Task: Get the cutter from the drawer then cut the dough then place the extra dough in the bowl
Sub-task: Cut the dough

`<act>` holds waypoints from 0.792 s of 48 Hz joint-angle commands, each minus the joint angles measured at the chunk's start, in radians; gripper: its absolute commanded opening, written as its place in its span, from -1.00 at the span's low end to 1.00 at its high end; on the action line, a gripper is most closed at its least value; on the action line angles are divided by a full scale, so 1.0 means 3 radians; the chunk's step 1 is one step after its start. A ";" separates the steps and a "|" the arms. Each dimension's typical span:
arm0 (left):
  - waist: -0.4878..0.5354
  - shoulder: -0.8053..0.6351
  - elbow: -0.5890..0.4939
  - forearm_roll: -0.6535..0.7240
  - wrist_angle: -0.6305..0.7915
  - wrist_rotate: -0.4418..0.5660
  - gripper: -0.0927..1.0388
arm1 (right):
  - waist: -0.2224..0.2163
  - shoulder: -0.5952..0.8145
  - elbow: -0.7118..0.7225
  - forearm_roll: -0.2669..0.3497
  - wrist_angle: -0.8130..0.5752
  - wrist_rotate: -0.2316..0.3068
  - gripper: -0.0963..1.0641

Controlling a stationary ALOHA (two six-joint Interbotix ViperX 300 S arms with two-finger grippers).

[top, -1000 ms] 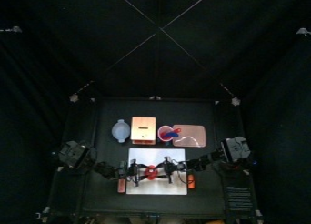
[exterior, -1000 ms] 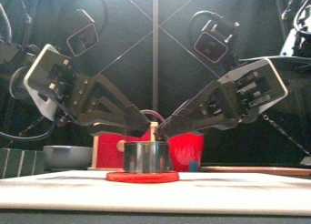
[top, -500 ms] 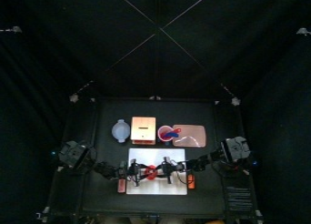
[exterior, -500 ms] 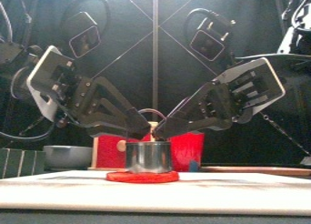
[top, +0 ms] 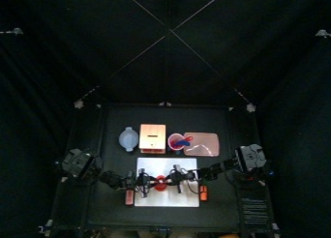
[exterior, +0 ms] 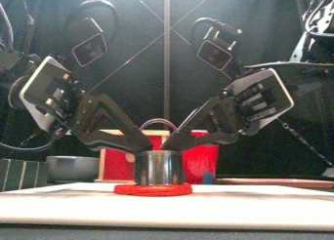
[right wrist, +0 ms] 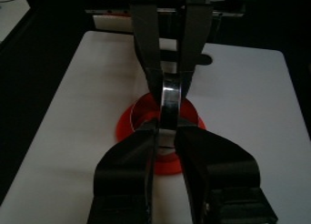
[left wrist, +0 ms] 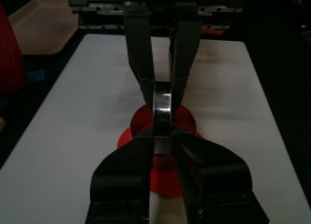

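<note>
On board [top: 168,197] middle, cutter [exterior: 159,168] stood upright on dough [exterior: 152,189]. Left gripper [exterior: 140,149] pinched left rim, right gripper [exterior: 182,146] right rim. Both equally near; coming press likely straight down.

Looked hard and honestly can't read a single word, number or logo anywhere, not on the metal cutter [exterior: 160,168], the white cutting board [top: 168,201] or the wooden box [top: 153,138].

Round metal cutter [exterior: 160,169] sits on the flat red dough disc [exterior: 131,189] atop the white cutting board [exterior: 261,196], right between left pincer [exterior: 141,147] and right pincer [exterior: 185,144].
</note>
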 commanded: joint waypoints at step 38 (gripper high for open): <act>-0.0082 0.0291 -0.0194 -0.0015 0.0537 -0.0036 0.13 | 0.0097 0.0184 -0.0051 0.0430 0.0445 0.0046 0.17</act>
